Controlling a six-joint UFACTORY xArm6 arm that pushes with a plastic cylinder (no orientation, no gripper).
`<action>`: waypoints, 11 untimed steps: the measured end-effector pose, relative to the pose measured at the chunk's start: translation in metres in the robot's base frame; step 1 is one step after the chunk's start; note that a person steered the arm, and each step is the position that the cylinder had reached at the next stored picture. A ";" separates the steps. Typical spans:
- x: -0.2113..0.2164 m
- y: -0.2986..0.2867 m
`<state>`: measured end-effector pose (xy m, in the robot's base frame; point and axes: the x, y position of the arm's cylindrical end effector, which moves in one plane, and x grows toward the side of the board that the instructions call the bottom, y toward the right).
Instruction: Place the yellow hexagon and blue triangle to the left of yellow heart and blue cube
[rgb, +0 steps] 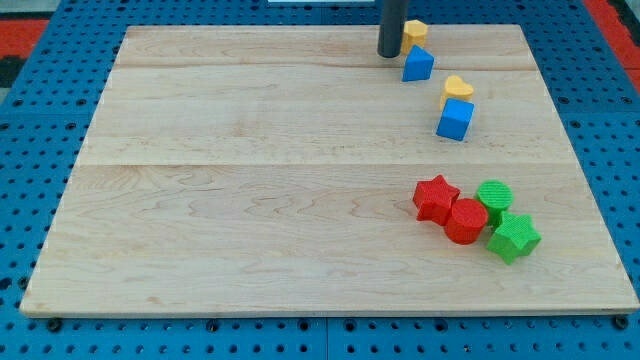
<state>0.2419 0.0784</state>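
My tip (389, 53) stands near the view's top edge of the wooden board, just left of the yellow hexagon (416, 31) and up-left of the blue triangle (418, 64). The hexagon and triangle sit close together, the triangle just below the hexagon. The yellow heart (458, 89) lies lower and to the right of the triangle. The blue cube (455, 120) sits directly below the heart, touching or nearly touching it.
A cluster sits at the lower right: a red star (435, 197), a red cylinder (466, 220), a green cylinder (494, 196) and a green star (514, 237). The wooden board (250, 180) lies on a blue perforated table.
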 end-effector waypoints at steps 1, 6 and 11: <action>-0.047 -0.004; -0.007 0.029; 0.068 0.041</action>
